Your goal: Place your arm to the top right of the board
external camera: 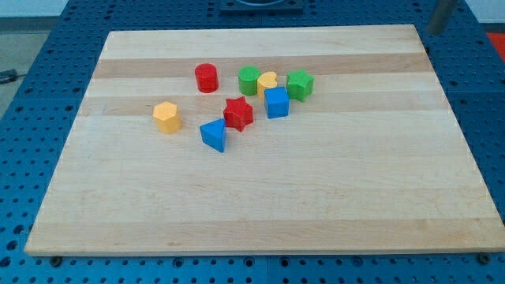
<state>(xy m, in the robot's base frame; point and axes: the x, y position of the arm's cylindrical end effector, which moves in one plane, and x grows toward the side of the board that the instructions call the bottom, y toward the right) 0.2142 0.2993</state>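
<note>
My tip (pixel 436 31) is seen at the view's top right, just beyond the upper right corner of the wooden board (pixel 260 197), over the blue perforated worktop (pixel 481 102). Only a short, blurred length of the dark rod is shown, cut by the view's upper edge, so whether the tip touches the surface cannot be told. No hand is fitted, so nothing can be said of an opening or a hold; no block is being touched.

The place named by the task, the board's top right area, lies immediately down and to the view's left of the tip. The tip is judged to be at or very near its goal already; at most a small move inward would be called for.

All blocks are well apart from the tip, grouped left of centre in the board's upper half: nearest is the green block (pixel 300 84), then the yellow heart-like block (pixel 267 83), green cylinder (pixel 249 80), blue cube (pixel 276 102), red star (pixel 238 113), red cylinder (pixel 206 77), blue triangular block (pixel 214 134) and, farthest, the yellow hexagonal block (pixel 166 117).
</note>
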